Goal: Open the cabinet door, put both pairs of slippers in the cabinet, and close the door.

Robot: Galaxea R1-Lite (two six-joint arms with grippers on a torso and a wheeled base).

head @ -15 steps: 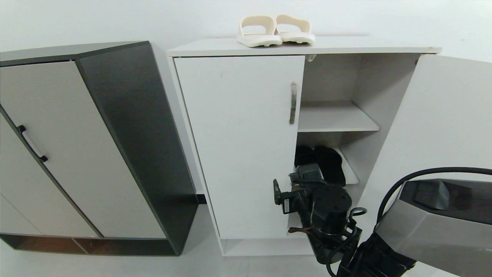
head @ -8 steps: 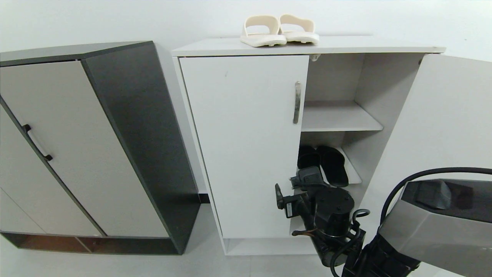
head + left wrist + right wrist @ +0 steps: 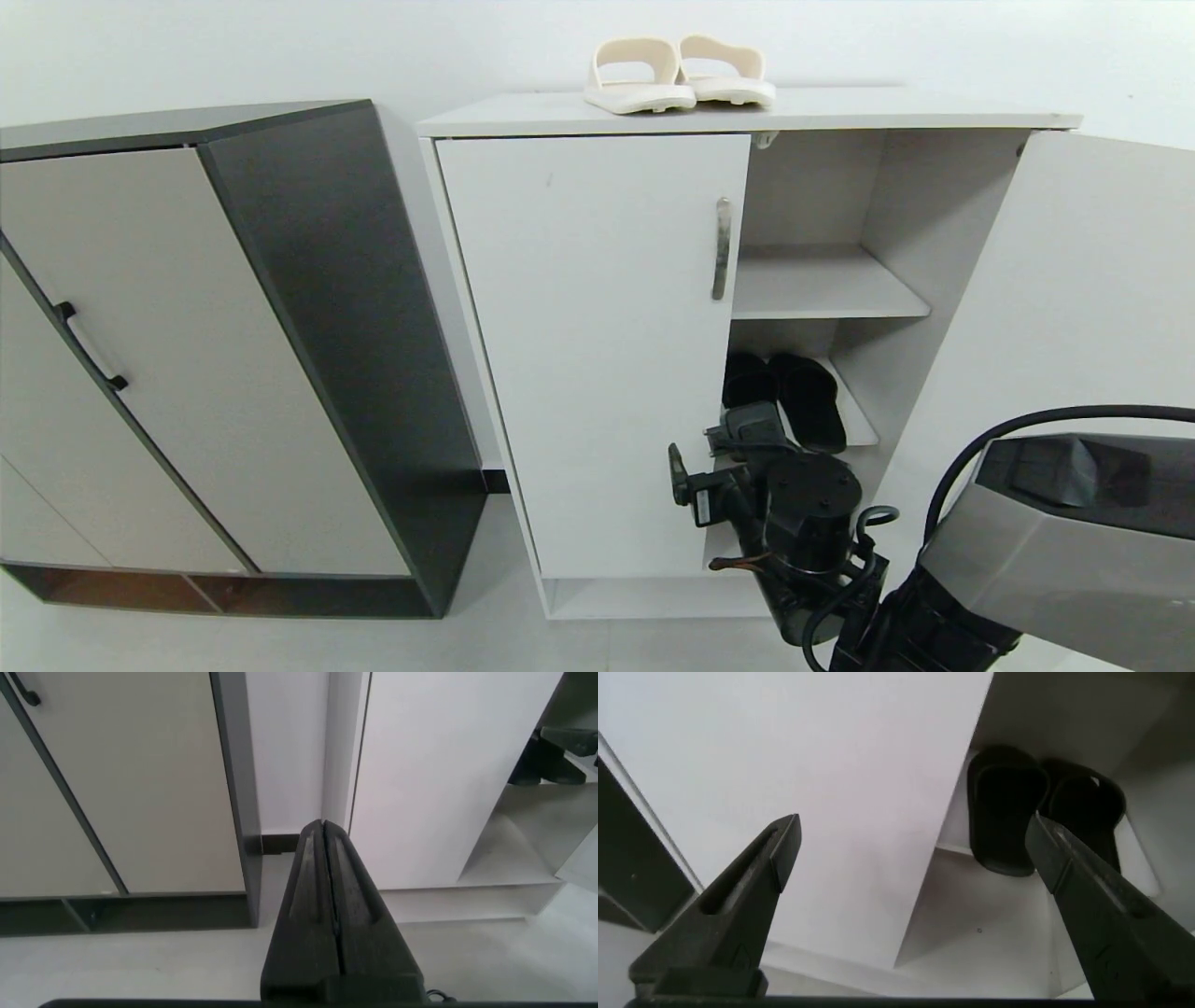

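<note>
Jaws of the right gripper [image 3: 714, 450] are hanging spread and empty in the head view, just before the black slippers [image 3: 789, 397] lying on the cabinet's [image 3: 597, 327] lower shelf [image 3: 859, 425]; left wrist view, left gripper [image 3: 324, 835] is pressing closed, empty; right wrist view, the pair [image 3: 1004, 812] is lying beyond the spread gripper [image 3: 913, 831], long axes running front-to-back.

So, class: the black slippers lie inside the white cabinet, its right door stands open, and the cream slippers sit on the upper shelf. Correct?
Not quite. The head view shows the cream slippers on top of the white cabinet, not on its upper shelf. The rest holds: the black slippers lie inside and the right door stands open.
</note>
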